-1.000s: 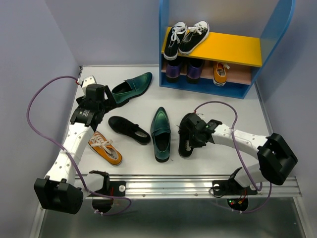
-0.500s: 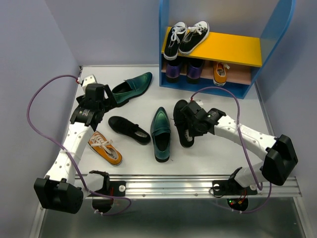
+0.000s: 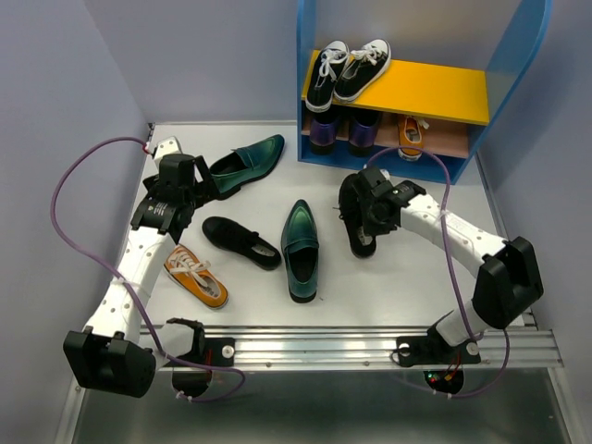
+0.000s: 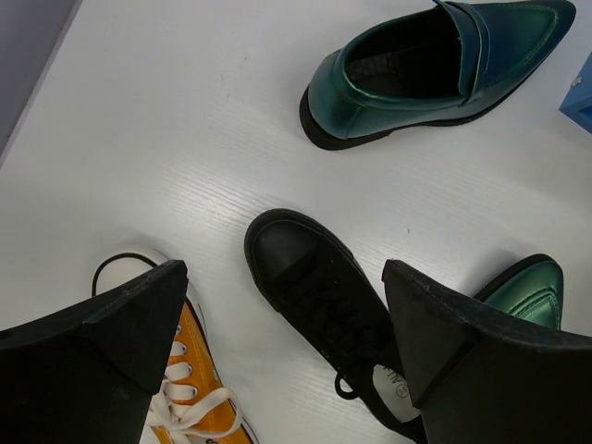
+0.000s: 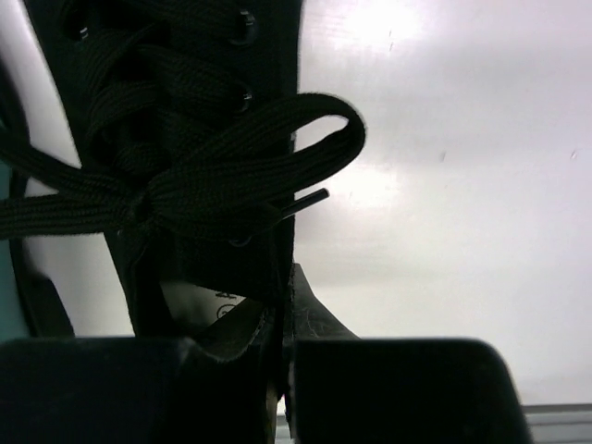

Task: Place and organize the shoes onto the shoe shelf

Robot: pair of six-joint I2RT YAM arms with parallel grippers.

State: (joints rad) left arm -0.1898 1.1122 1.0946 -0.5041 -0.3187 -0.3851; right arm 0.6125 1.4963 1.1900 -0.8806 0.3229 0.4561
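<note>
The right end effector (image 5: 285,365) is shown clamped on a black shoe (image 5: 185,139) near the shoe shelf (image 3: 302,83); the left end effector (image 4: 282,287) is held apart.

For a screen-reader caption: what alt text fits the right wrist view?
The right gripper is shut on the rim of a black lace-up shoe, its knotted laces filling the upper left, white table behind.

The table (image 3: 370,287) holds green loafers (image 3: 301,245), black shoe (image 3: 240,242), orange sneaker (image 3: 196,277), shoe shelf (image 3: 303,92).
</note>
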